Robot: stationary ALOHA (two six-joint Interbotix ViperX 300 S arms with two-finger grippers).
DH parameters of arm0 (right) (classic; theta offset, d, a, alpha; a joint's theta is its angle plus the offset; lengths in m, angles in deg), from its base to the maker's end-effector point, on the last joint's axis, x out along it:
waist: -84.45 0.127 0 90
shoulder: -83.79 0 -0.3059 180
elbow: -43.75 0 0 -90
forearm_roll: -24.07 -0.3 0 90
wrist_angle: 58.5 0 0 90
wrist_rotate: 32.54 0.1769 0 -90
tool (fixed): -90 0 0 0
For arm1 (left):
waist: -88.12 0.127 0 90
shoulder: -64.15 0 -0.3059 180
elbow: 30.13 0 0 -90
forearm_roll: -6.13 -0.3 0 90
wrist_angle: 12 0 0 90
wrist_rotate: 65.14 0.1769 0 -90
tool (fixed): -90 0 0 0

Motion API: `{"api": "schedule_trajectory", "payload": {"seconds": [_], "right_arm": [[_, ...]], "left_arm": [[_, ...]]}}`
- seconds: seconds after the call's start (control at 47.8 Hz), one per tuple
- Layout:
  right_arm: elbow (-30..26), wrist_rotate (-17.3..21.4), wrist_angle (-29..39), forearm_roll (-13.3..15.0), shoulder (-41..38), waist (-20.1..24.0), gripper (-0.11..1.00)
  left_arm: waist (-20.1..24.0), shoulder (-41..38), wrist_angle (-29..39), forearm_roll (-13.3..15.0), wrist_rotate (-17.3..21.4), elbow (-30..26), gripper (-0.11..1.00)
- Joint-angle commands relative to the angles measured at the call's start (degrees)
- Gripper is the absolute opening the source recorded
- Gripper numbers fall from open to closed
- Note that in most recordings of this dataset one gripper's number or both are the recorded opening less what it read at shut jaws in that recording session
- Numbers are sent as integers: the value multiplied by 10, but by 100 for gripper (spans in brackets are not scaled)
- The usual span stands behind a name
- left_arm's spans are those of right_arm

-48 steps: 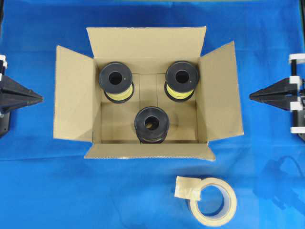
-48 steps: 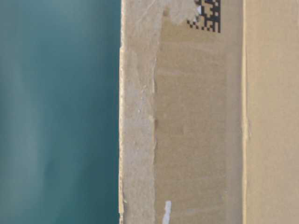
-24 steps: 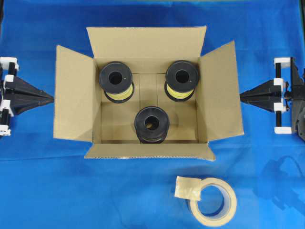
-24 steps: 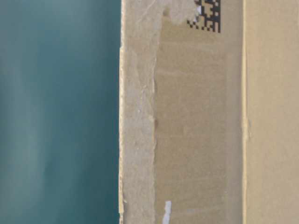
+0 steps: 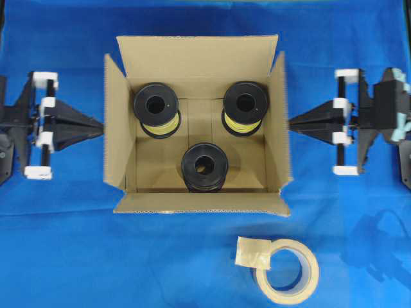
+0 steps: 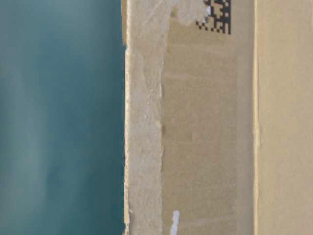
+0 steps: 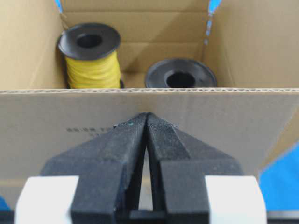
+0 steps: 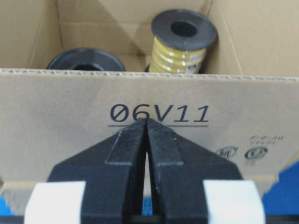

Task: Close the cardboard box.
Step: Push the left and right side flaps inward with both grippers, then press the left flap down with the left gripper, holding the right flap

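The cardboard box (image 5: 199, 204) stands open in the middle of the blue cloth, its back flap (image 5: 192, 54) and front flap splayed outward. The left flap (image 5: 112, 128) and the right flap (image 5: 281, 122) stand nearly upright. My left gripper (image 5: 101, 126) is shut, its tip against the outer face of the left flap (image 7: 60, 126). My right gripper (image 5: 290, 122) is slightly open, its tip against the right flap's outer face, which is printed 06V11 (image 8: 159, 113). The table-level view shows only a close stretch of the box wall (image 6: 205, 127).
Three black spools (image 5: 156, 106) (image 5: 244, 102) (image 5: 205, 165) stand inside the box, two of them wound with yellow. A beige tape roll (image 5: 287, 269) lies on the cloth in front of the box, to the right.
Both arms have moved inward toward the box. The left and right flaps, splayed flat outward before, now stand nearly upright against the gripper tips.
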Motion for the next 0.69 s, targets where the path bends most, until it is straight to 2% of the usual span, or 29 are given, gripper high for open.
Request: {"api": "schedule_trajectory", "payload": {"seconds": [0.0,0.23,0.377,0.669], "right_arm": [[-31,-1,-20,1,-25,-1,0],[-79,-1,-36,1,-99,-6,0],[-105,-1,-36,1,-132,-10,0],[-116,1,-36,-2,-160,-19,0]], "left_arm": [[15,-30,-9,0,0,-33,0],[43,-117,-15,0,0,-80,0],[46,-167,-12,0,1,-115,0],[56,-217,-2,0,11,-153,0]]}}
